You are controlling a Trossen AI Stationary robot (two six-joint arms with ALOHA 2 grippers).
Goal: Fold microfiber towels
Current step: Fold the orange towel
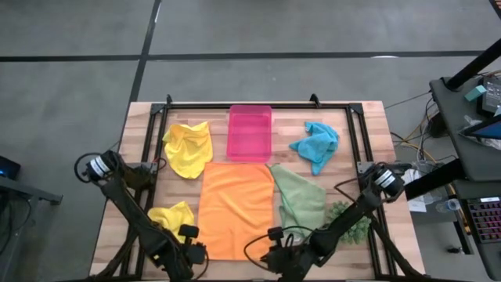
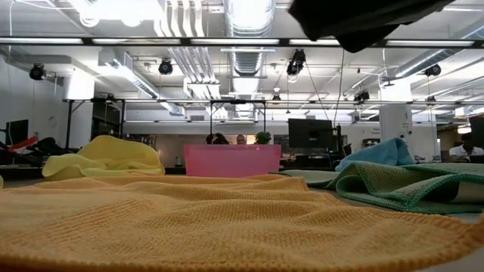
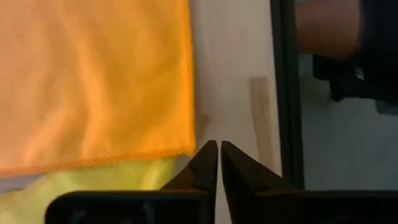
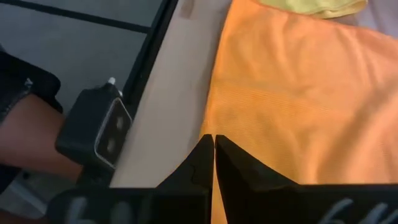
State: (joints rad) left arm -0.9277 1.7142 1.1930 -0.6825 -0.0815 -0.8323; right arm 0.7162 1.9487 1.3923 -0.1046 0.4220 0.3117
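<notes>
left claw [image 3: 219,144] pinched shut, empty, beside orange towel's [image 1: 236,205] near corner | right claw [image 4: 213,138] shut, empty, over its near edge | towel spread flat, likely for folding

Readable text: none that I can make out in any view.
Towels: plain cloth, no label or print showing.
Pink tray [image 1: 250,133]: plain, no lettering.
Table [image 1: 368,125]: bare wood, no marks to read.
Room monitor [image 2: 311,133]: dark screen, nothing legible.
Camera module [image 4: 93,135]: no wording visible on it.
</notes>
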